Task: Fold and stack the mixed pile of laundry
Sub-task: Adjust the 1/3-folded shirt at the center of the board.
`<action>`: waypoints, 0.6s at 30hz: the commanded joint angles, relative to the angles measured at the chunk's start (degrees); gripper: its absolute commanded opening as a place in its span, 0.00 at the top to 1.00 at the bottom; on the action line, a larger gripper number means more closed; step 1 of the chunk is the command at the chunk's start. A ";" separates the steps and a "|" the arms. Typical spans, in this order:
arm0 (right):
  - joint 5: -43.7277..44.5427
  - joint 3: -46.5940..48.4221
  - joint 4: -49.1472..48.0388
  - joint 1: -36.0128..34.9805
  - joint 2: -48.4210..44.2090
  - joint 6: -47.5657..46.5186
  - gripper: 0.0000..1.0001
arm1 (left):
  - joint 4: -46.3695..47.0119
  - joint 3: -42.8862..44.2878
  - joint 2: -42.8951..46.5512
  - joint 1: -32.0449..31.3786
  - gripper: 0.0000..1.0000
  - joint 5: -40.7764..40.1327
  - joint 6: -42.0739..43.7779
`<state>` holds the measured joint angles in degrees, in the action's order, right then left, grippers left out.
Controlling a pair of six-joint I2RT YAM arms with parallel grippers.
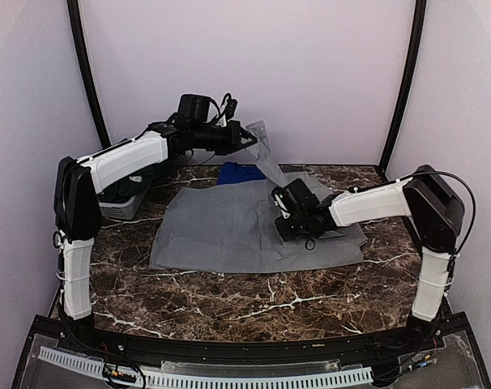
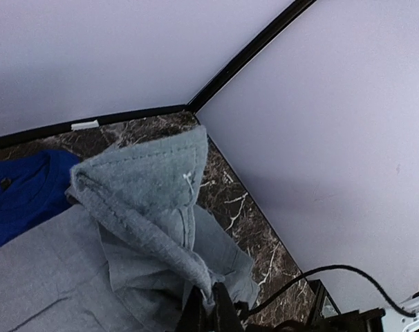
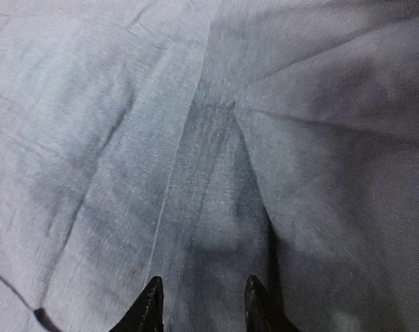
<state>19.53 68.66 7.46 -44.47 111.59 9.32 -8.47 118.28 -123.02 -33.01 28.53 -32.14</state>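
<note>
Light-grey shirt (image 2: 147, 207): far corner lifted, pinched in the left gripper (image 2: 211, 308), jaws pressed together on it; the rest lies flat on the bench (image 1: 229, 304). Right gripper (image 3: 204, 304), partly spread, rests on the shirt's right side. Blue T-shirt (image 1: 237, 173) just behind the shirt. Judged step: first fold. Next: carry corner over, right gripper pinning cloth.

The left jaws apparently hold up the grey shirt (image 1: 221, 227).
</note>
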 commanded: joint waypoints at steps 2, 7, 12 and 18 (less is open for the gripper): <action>-6.88 -4.43 -1.71 -1.21 -14.28 -2.14 0.59 | 1.01 -15.76 17.44 0.14 1.00 -5.85 1.77; -23.07 -8.31 0.06 -1.32 -23.59 -7.04 0.55 | -3.63 -26.34 25.67 0.23 1.00 -11.04 1.59; -29.08 -11.79 2.61 -1.13 -29.52 -7.64 0.52 | -6.00 -34.84 30.88 0.31 1.00 -12.19 0.52; -26.91 -13.24 5.42 1.25 -30.46 -3.63 0.48 | -10.57 -43.05 35.50 1.54 1.00 -17.11 -0.06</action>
<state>-6.70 56.51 10.76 -44.60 81.76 3.51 -14.35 80.16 -91.35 -32.67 15.66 -31.70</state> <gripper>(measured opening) 0.511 0.015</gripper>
